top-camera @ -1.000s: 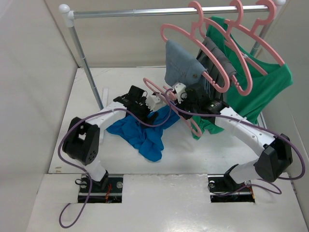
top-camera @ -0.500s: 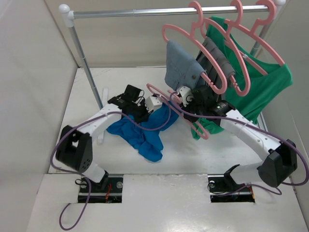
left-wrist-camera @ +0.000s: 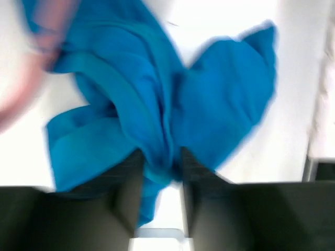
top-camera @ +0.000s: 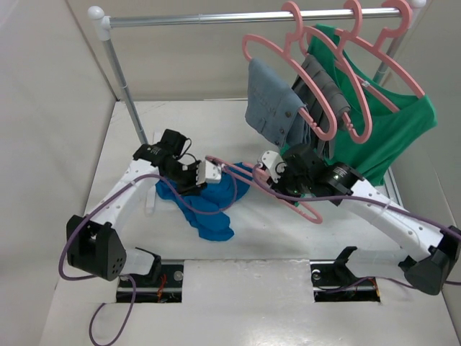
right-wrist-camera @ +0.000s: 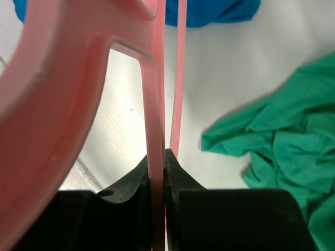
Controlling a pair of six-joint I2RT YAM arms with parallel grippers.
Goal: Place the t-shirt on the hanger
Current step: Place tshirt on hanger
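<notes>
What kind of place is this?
Probably a robot practice booth set up like a closet: a silver metal clothes rail holding a green shirt on pink plastic hangers, plain white walls, and two black-and-white robot arms bolted to the white table.

The left wrist view is motion-blurred: the t-shirt (left-wrist-camera: 157,104) has soft edges, and a pink streak (left-wrist-camera: 31,68) at upper left is too smeared to name. The hanger (right-wrist-camera: 155,104) runs off the right wrist view's top and left edges. The green shirt (right-wrist-camera: 277,141) is cut by its right edge. From above, the left pincer (top-camera: 212,171) hides part of the t-shirt.
</notes>
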